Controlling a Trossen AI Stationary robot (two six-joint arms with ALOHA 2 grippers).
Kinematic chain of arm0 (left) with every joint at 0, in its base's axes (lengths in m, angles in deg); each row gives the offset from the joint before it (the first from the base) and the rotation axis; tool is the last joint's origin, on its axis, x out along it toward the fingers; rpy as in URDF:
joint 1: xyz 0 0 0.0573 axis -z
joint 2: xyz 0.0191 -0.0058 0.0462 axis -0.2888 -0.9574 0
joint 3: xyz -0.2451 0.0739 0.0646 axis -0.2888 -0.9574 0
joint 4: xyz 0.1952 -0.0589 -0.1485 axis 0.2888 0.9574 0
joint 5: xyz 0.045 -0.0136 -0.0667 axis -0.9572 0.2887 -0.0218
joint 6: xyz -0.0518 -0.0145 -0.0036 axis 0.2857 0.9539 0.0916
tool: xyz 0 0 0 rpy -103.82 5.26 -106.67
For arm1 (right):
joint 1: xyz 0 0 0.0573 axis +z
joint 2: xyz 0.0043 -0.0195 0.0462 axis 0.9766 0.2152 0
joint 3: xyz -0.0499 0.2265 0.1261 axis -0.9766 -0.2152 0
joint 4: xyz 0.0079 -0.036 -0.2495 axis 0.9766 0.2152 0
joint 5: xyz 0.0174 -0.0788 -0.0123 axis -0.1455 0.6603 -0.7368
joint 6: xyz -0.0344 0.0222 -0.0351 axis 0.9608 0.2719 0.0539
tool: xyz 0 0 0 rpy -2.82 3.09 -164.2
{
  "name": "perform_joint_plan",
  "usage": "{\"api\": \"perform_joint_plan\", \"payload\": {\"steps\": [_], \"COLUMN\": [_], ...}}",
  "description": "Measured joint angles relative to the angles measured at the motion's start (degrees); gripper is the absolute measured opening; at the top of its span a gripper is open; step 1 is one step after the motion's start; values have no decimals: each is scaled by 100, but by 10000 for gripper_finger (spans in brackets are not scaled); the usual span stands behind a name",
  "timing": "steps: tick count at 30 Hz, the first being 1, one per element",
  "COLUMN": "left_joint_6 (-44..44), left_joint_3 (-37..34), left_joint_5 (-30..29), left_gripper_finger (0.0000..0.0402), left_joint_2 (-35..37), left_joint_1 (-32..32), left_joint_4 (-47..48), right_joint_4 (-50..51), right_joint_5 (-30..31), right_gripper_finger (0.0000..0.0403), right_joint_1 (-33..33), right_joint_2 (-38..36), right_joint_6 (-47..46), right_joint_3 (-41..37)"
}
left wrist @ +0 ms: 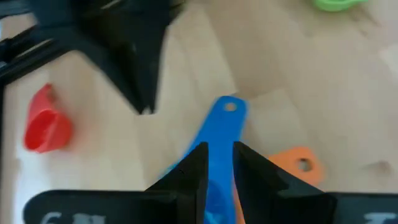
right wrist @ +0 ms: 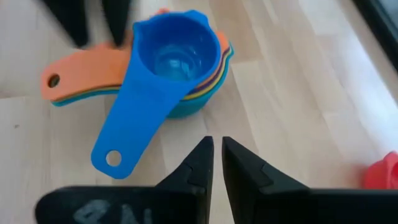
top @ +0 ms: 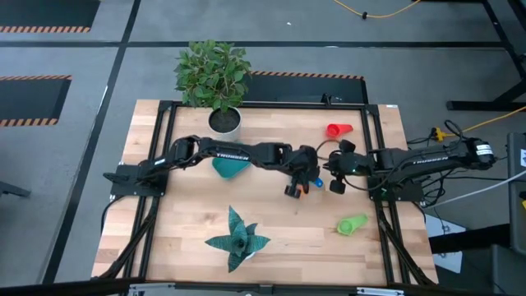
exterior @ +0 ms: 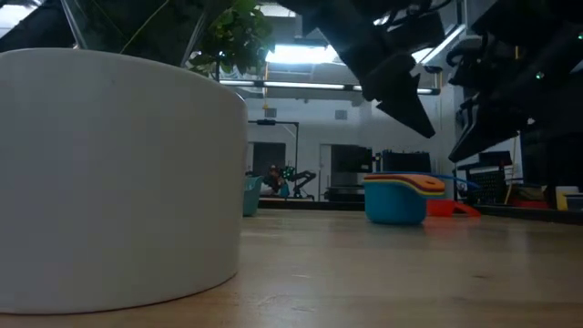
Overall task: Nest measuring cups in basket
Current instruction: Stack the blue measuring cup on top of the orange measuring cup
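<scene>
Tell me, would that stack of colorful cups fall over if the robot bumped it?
Probably it would slide rather than tip: the stack of cups sits low and wide on the wooden table. The blue cup on top looks like stiff, light plastic, so a push could shift it.

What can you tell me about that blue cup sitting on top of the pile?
The blue cup looks like glossy plastic: a round empty bowl with a small pour lip and a flat handle ending in a hanging hole. It sits upright, nested as the top piece of the stack on the wooden table, its handle swung away from the orange handle below. The left fingers are in the air above it.
</scene>
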Motion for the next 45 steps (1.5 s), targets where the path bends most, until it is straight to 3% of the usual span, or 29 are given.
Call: {"api": "perform_joint_plan", "payload": {"steps": [18,34,45], "left_joint_6": [1661,1943,1943], "left_joint_3": [2,2,2], "left_joint_5": [-19,-35,-28], "left_gripper_finger": [68,68,68], "left_joint_2": [4,4,4], "left_joint_1": [635,474,412], "left_joint_4": [1384,1561,1520], "right_joint_4": [-339,-1655,-1993], "right_joint_5": [-42,-1928,-2404], "right_gripper_finger": [39,39,39], "right_joint_1": [0,4,4], "right_joint_2": [1231,1860,1880], "right_joint_6": [-59,-76,-50], "right_joint_3": [-2,-2,-4]}}
